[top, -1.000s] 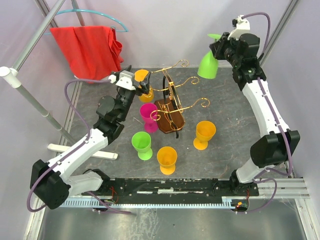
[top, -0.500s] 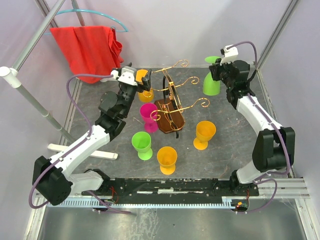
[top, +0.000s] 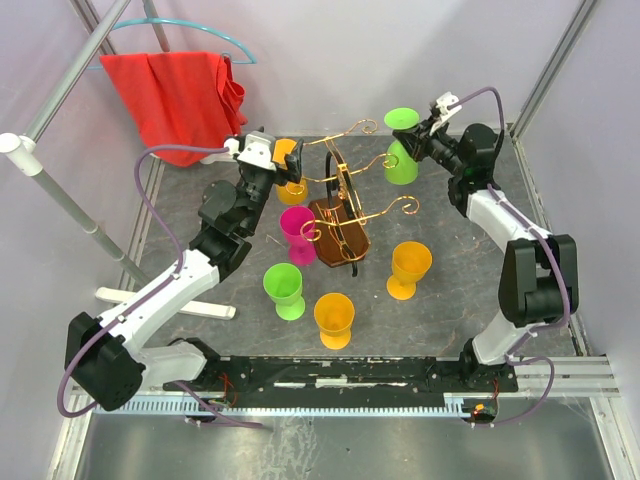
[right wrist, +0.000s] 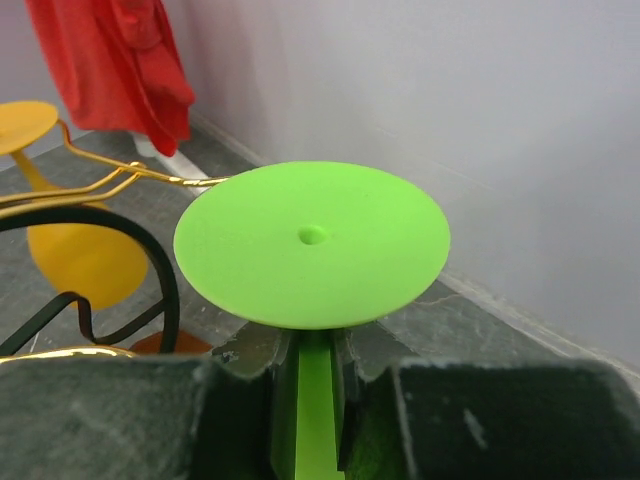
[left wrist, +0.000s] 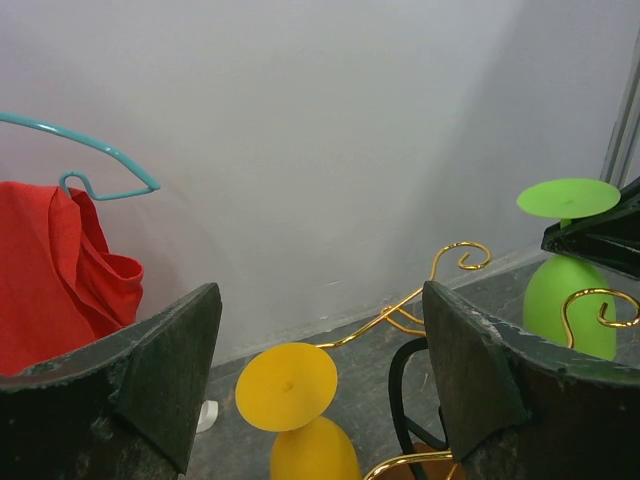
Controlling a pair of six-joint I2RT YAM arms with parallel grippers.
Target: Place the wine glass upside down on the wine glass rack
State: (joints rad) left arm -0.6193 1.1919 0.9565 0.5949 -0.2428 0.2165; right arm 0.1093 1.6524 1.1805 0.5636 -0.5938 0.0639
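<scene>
My right gripper (top: 424, 142) is shut on the stem of a green wine glass (top: 402, 160). It holds the glass upside down, foot up, just right of the wine glass rack's far gold arms (top: 362, 165). In the right wrist view the green foot (right wrist: 312, 240) sits above my shut gripper (right wrist: 318, 350). The rack's dark wooden base (top: 330, 215) stands mid-table. A yellow wine glass (top: 291, 188) is upside down at the rack's left arm. My left gripper (top: 283, 160) is open, back from its foot (left wrist: 288, 385). The green glass also shows in the left wrist view (left wrist: 568, 295).
A pink glass (top: 297, 232) stands against the rack base. A green glass (top: 284, 290) and two orange glasses (top: 334, 318) (top: 409, 268) stand in front. A red cloth (top: 180, 95) hangs on a teal hanger at the back left. A white pole (top: 60, 190) slants at the left.
My right gripper has swung left and down with the green glass, from the back right corner to beside the rack's far arms. My left gripper has hardly moved.
</scene>
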